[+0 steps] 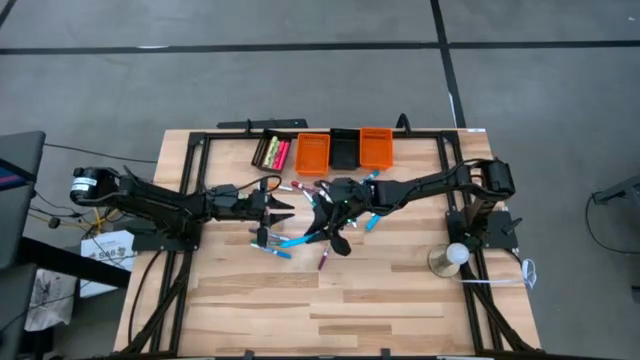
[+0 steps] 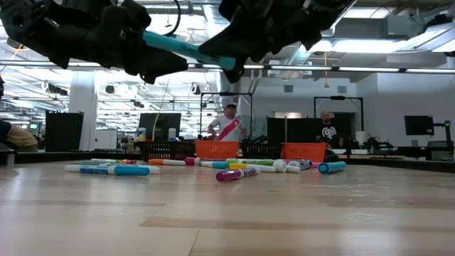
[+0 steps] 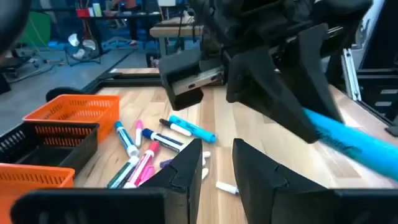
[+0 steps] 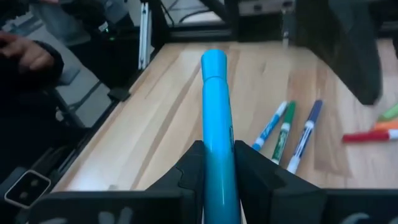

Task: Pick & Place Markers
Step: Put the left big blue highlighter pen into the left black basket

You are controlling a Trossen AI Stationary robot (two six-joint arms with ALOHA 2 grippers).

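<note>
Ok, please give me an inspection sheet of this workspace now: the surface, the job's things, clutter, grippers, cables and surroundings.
Surface: wooden table inside a black frame.
Job's things: loose markers lie scattered near the bins; some sit in the leftmost black bin; a light blue marker is lifted off the table.
Clutter: a round lamp-like object at the table's right edge; two orange bins and one more black bin look empty.
Grippers: right gripper is shut on the light blue marker; left gripper is open, beside it, holding nothing.
Cables: loose cables on the floor to the left of the table.
Surroundings: two people stand behind the table.
</note>
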